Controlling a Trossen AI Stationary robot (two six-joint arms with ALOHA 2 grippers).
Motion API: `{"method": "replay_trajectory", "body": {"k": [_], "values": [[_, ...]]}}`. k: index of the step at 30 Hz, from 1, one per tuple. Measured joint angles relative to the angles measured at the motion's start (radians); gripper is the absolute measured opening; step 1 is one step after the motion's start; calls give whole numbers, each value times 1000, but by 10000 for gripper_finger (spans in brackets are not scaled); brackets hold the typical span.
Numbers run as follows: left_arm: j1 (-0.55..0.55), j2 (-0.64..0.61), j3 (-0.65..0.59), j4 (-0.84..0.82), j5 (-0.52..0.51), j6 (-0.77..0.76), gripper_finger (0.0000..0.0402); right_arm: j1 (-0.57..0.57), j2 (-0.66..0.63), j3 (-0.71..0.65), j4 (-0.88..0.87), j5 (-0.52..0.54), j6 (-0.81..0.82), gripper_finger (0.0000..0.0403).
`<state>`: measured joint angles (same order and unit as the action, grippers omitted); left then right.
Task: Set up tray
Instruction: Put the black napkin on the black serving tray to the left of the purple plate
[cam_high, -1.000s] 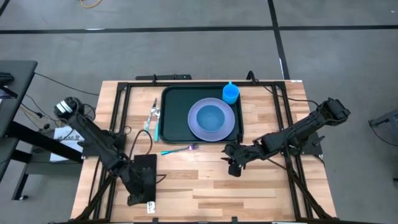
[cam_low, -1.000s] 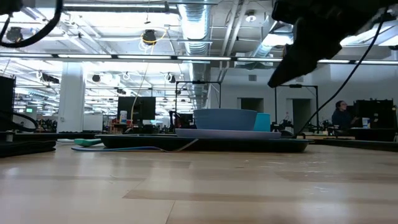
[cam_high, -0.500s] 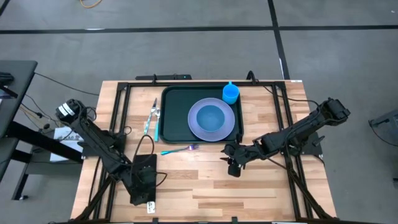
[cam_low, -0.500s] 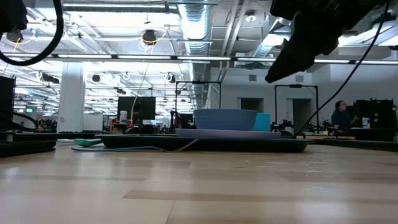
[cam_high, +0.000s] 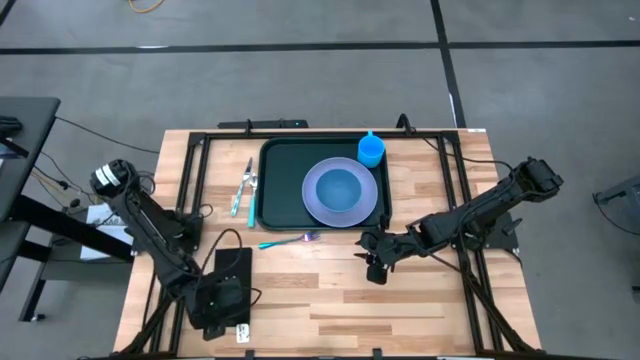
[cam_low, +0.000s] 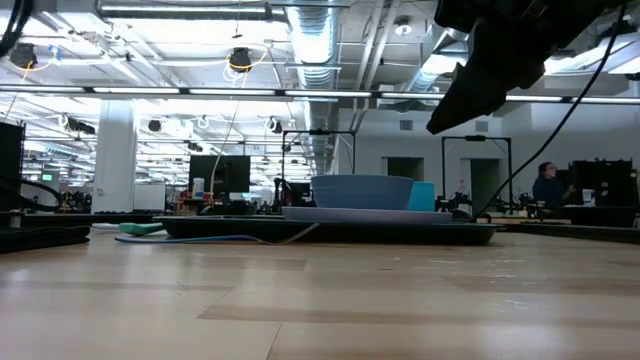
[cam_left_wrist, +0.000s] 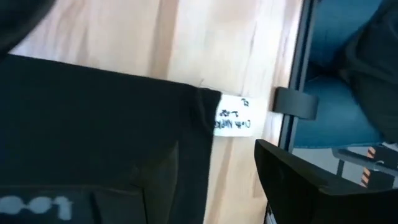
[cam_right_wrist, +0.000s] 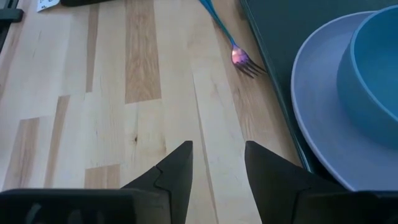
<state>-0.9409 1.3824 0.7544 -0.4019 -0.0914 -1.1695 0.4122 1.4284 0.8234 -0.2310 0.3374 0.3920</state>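
Toward the far middle of the desk (cam_high: 330, 290) lies the tray (cam_high: 278, 190), well ahead of both sets of jaws. It carries a pale blue plate (cam_high: 371, 213) with a blue bowl (cam_high: 340, 186) in it and a blue cup (cam_high: 371, 150) at its far right corner. None of that has shifted over the last second.

Just off the tray's near edge, a blue-handled fork (cam_high: 288, 240) rests on the bare wood, a little ahead and to the left of the right gripper (cam_high: 375, 270). Two more utensils (cam_high: 243, 187) lie beside the tray's left rim, also untouched. The cutlery looks to be part of what remains of the setting.

The right gripper has held its place near the tray's near right corner. Its jaws stand a moderate way apart with nothing between them; the wrist view shows only wood in the gap, with the fork and the tray's rim beyond.

What has changed is the left arm. Its left gripper (cam_high: 218, 298) has sunk slightly toward the near left part of the desk, over a flat black rectangle (cam_high: 234, 268) that bears a small white label (cam_left_wrist: 234, 119). Its jaws stand about half open; the wrist view shows mostly the dark cloth.

My reading is that the left arm is going for the black cloth napkin and the right is placed to go for the fork.
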Motion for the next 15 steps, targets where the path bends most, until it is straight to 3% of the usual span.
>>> {"method": "replay_trajectory", "body": {"k": [4,15], "values": [[-25,33,2,1,2,0,201,0,0,0,0,0,0,137],[-27,197,5,45,188,-1,201,0,0,0,0,1,0,137]]}}
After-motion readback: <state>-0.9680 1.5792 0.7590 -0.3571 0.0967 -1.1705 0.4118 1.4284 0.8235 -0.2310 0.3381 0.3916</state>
